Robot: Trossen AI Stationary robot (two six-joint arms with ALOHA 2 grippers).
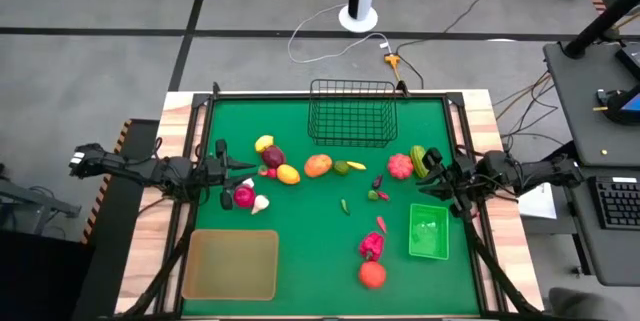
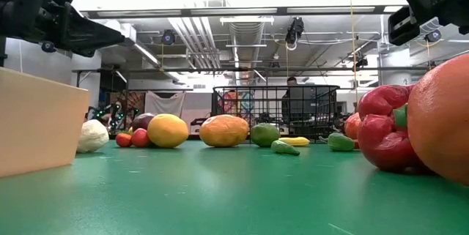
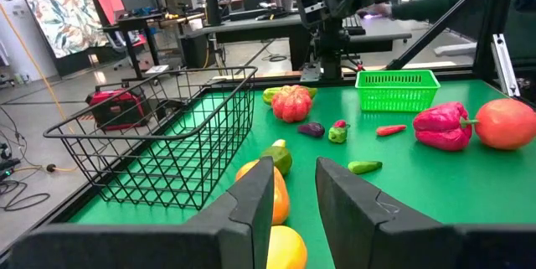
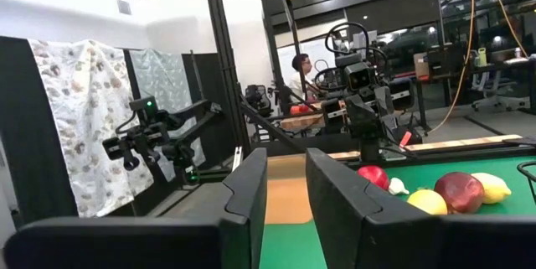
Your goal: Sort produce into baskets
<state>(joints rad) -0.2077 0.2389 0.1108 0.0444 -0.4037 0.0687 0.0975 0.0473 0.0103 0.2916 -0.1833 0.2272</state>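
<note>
Wire basket [image 1: 351, 113] behind scattered produce [image 1: 318, 166]

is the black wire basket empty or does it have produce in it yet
Empty. The overhead view shows only green table through the wire basket, and the produce lies outside it.

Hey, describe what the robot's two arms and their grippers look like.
Both arms are dark, slim and jointed, with black cabling along them. The left gripper and the right gripper each end in two flat, matte black fingers with tapered tips; no markings show.
</note>
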